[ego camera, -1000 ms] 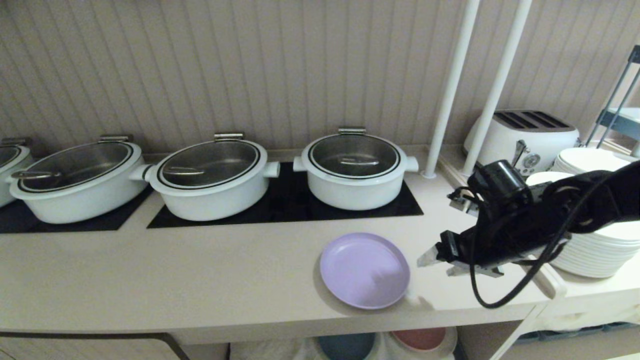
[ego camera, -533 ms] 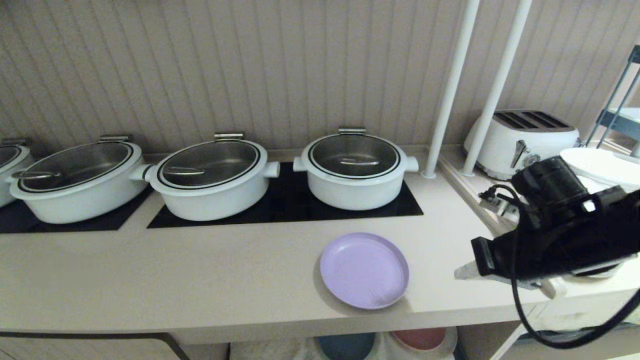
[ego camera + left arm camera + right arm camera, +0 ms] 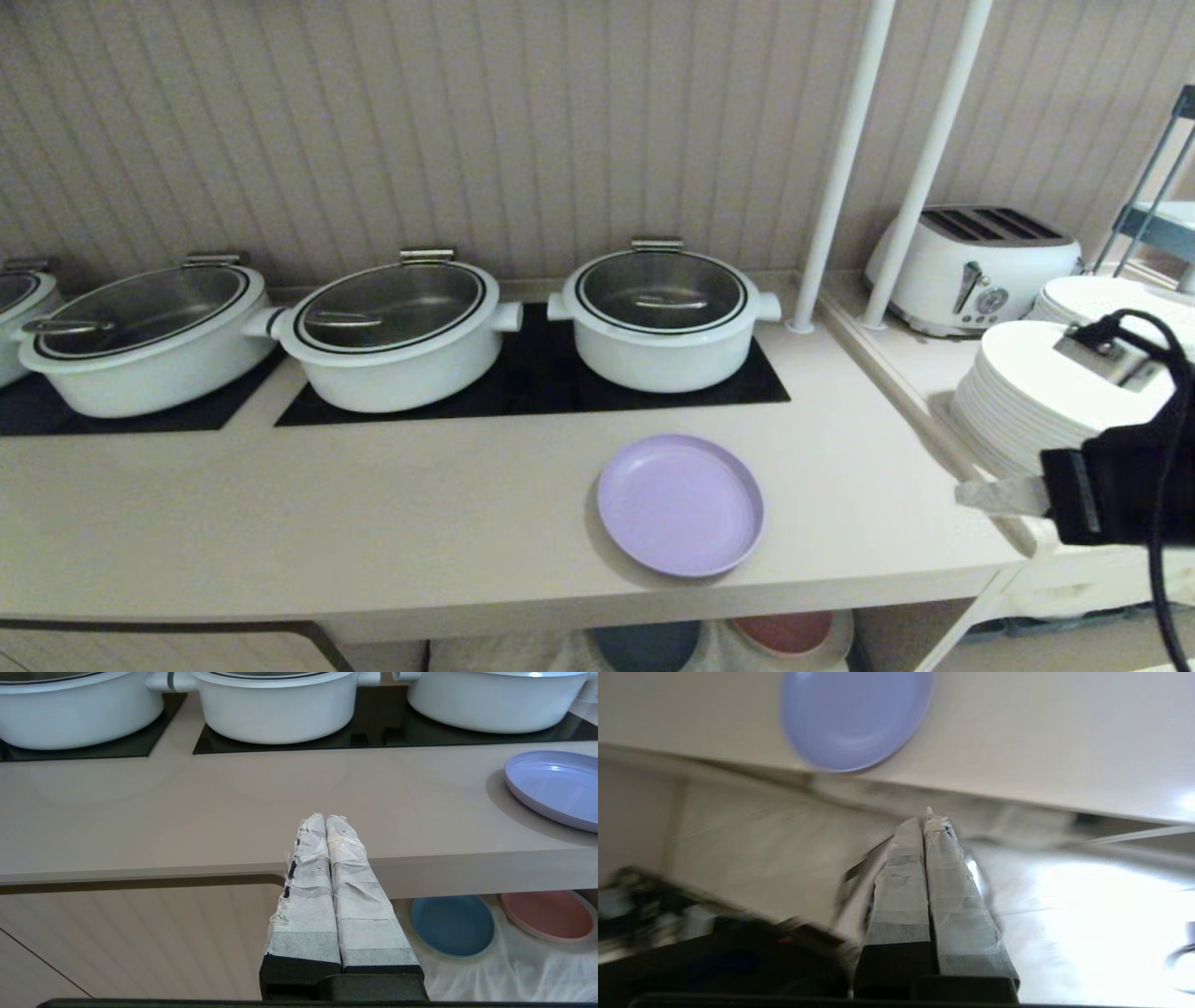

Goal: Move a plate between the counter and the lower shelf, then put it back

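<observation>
The lavender plate point(image 3: 681, 504) lies flat on the beige counter point(image 3: 373, 523), near its front edge and in front of the rightmost pot; nothing touches it. It also shows in both wrist views, plate point(image 3: 556, 786) and plate point(image 3: 854, 716). My right gripper point(image 3: 966, 496) is at the far right, well clear of the plate, its taped fingers pressed together and empty, right gripper point(image 3: 927, 816). My left gripper point(image 3: 324, 820) stays parked below the counter's front edge, shut and empty. Under the counter, the lower shelf point(image 3: 528, 970) with its white cloth holds a blue plate point(image 3: 452, 925) and a pink plate point(image 3: 546, 914).
Four white pots with glass lids point(image 3: 661, 317) stand on black panels at the back of the counter. Two white poles point(image 3: 840, 168) rise at the right. On the side ledge sit a white toaster point(image 3: 976, 266) and stacks of white plates point(image 3: 1036, 401).
My right gripper has drawn back to the right, away from the plate, and its fingers have shut. The plate has stayed where it lay on the counter.
</observation>
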